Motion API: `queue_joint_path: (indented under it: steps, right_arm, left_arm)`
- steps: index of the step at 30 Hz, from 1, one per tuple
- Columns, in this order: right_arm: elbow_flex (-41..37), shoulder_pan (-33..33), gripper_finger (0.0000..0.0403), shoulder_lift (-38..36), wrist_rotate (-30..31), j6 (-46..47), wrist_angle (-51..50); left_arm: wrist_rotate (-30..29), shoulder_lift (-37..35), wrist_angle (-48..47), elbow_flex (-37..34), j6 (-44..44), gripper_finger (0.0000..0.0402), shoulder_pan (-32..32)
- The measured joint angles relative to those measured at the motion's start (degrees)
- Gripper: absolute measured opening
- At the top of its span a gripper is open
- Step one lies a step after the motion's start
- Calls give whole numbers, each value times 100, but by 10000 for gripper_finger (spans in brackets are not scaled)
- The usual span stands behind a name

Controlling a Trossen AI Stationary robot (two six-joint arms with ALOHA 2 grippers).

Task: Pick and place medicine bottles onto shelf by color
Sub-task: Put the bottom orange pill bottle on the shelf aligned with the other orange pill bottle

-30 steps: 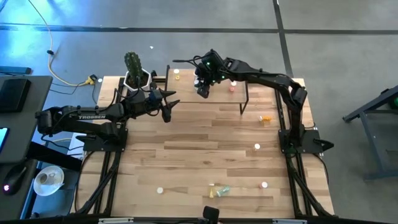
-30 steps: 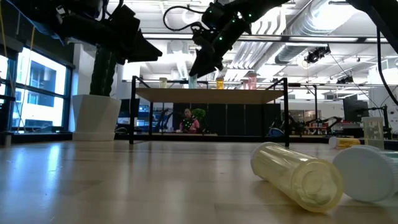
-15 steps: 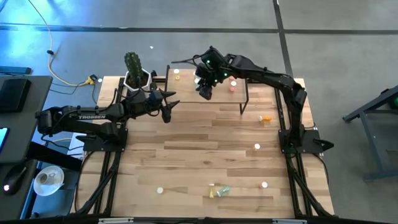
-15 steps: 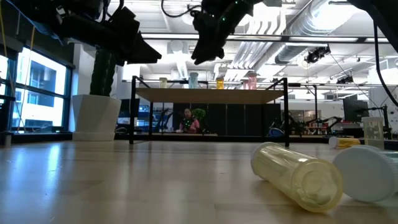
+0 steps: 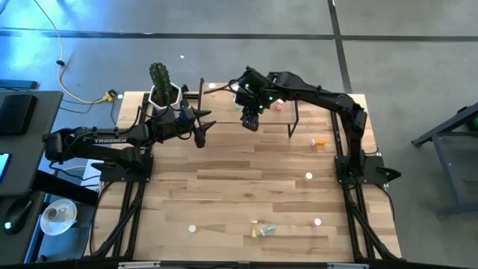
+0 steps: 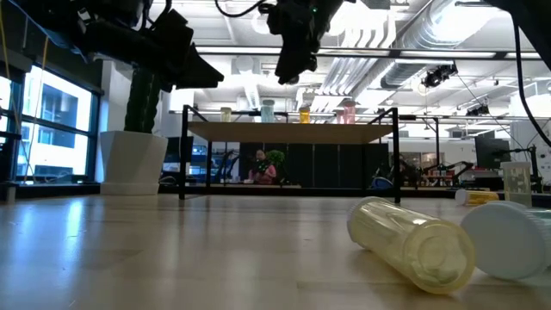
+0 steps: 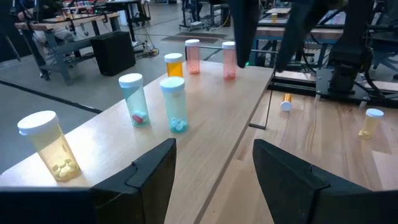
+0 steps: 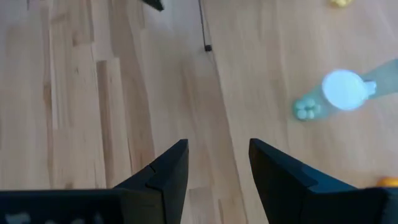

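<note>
My right gripper [image 5: 251,122] has lifted off the shelf [image 5: 287,113] toward its front edge, jaws apart and empty; a bottle [image 7: 173,104] now stands there. Left gripper [image 5: 200,134] waits beside the shelf, jaws open and empty. Next pickup is on the worktop [image 5: 224,187]

One legible marking: white "TROSSEN" lettering along left arm [image 5: 104,139], left side of table, high view. Bottle labels, other surfaces: no readable text.
</note>
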Motion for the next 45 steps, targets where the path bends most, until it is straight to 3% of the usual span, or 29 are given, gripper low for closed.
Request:
queue_joint_path:
  steps: [8, 22, 27, 33, 42, 45]
  right_arm:
    - [2, 245, 161, 0, 60, 180, -619]
    - [-52, 950, 161, -582, 1964, 841, -1729]
    - [-1315, 1242, 161, -1165, 2378, 1370, -1386]
    - [-3005, 1673, 161, -2261, 2436, 2409, -443]
    - [-4692, 2710, 161, -3794, 3109, 4361, 314]
    - [-5130, 3088, 161, -4121, 3390, 4880, 513]
  left_arm:
    - [15, 0, -69, 0, -1, 204, 0]
    - [20, 0, -87, 0, -2, 202, -4]
    - [23, 0, -87, 0, -2, 203, -95]
    - [37, 0, -73, 0, -2, 204, -238]
    - [55, -2, 88, 2, -300, 204, -273]
    - [329, -2, 40, 2, -473, 205, -283]
